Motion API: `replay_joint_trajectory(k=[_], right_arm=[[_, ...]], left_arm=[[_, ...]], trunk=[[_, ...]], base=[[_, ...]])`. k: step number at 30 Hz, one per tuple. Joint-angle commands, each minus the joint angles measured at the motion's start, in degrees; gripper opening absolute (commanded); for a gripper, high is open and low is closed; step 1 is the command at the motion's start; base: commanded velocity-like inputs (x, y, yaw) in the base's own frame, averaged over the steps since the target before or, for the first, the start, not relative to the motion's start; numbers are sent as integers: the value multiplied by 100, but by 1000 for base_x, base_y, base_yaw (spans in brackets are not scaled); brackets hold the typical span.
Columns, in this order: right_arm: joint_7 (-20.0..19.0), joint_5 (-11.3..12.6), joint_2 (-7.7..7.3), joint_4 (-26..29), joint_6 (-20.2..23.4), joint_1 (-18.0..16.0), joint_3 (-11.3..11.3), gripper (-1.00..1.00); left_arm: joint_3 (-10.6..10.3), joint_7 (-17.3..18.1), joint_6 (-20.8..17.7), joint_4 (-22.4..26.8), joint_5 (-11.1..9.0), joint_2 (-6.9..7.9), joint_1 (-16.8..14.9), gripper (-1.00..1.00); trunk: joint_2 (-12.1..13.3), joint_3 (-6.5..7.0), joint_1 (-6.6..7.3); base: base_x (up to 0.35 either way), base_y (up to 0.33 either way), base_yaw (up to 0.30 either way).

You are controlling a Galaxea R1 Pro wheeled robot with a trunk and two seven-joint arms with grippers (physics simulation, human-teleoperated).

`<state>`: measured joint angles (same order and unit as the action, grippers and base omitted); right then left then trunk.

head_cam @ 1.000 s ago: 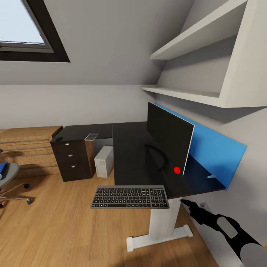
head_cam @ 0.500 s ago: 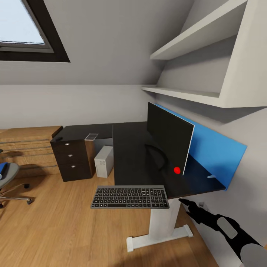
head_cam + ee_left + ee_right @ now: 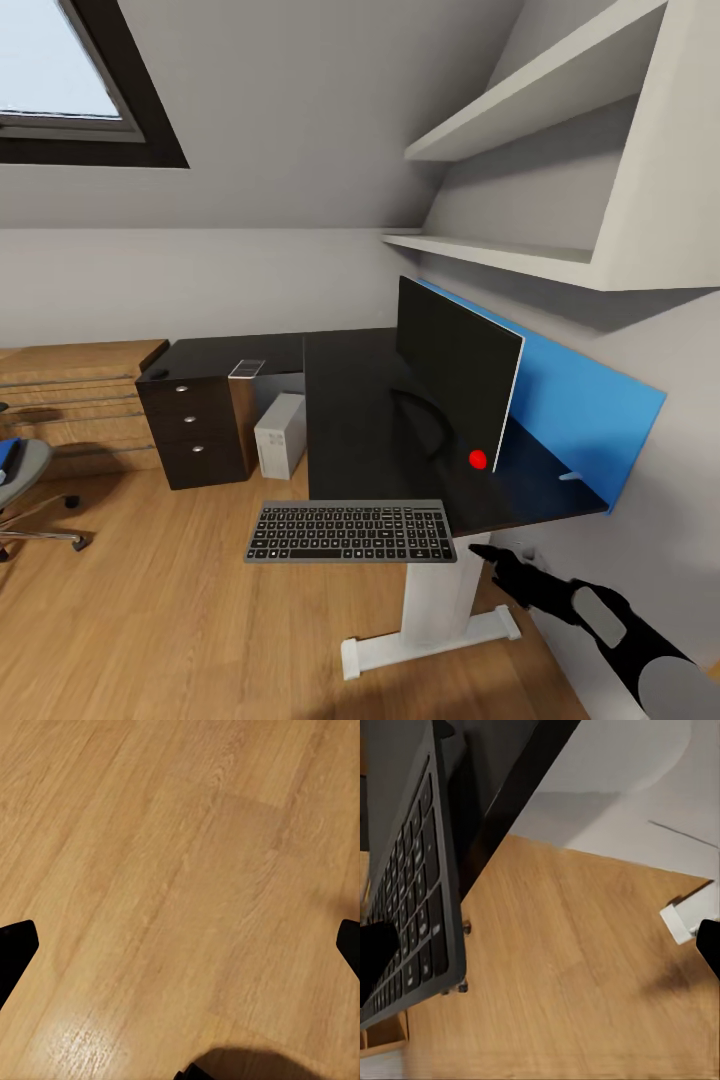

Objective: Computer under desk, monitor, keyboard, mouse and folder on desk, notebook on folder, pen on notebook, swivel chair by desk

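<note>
Desk [image 3: 350, 420] edge, keyboard [image 3: 350, 531] overhanging

The keyboard [image 3: 350, 532] overhangs the near edge of the black tabletop [image 3: 355, 420], the monitor [image 3: 455, 378] standing behind it. The right gripper [image 3: 480, 551] hovers just beside the keyboard's corner.

No readable text, label, brand, number or sign is appearing in any view. The keyboard [image 3: 350, 532] is showing pale marks on its keycaps, but they are rendering too small and blurred to read. The monitor [image 3: 455, 372] is displaying a plain black screen, carrying no legible lettering.
</note>
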<state>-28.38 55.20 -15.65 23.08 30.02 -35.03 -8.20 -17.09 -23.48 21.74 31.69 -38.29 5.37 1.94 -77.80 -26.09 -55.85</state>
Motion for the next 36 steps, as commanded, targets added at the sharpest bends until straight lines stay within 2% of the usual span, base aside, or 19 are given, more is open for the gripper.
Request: replay_joint_trajectory(k=[1, 2, 9, 10, 11, 15, 17, 36], right_arm=[[-8, 20, 7, 1, 12, -4, -61, 100], [-9, -3, 66, 4, 7, -4, -147, 100], [-9, -32, 156, 19, -16, -4, -209, 100], [-9, -192, 171, 21, -80, -4, -216, 100], [-9, -245, 179, 21, -120, -4, -217, 100], [-21, -358, 236, 34, -290, -4, -217, 100], [-25, -387, 243, 37, -323, -4, -217, 100], [-18, -486, 329, 31, -365, -4, -213, 100]], left_arm=[[-48, -42, 23, 13, -47, 8, 0, 100], [-51, -38, 23, 13, -47, 9, 0, 100], [-52, -37, 23, 13, -41, 8, 0, 100], [-64, -38, 25, 13, -39, 8, 0, 100], [-65, -38, 37, 13, -39, 8, 0, 100], [-82, -28, 100, 93, -39, 6, 0, 100], [-88, -16, 107, 210, -38, 1, 0, 100], [-103, -16, 103, 275, -30, -14, 0, 100]], trunk=[[-3, -5, 0], [-3, -5, 0], [-3, -5, 0], [-3, -5, 0], [-3, -5, 0], [-3, -5, 0], [77, 31, 44], [77, 31, 44]], base=[[0, 0, 0], [0, 0, 0], [0, 0, 0], [0, 0, 0], [0, 0, 0], [0, 0, 0], [0, 0, 0], [41, 14, 0]])
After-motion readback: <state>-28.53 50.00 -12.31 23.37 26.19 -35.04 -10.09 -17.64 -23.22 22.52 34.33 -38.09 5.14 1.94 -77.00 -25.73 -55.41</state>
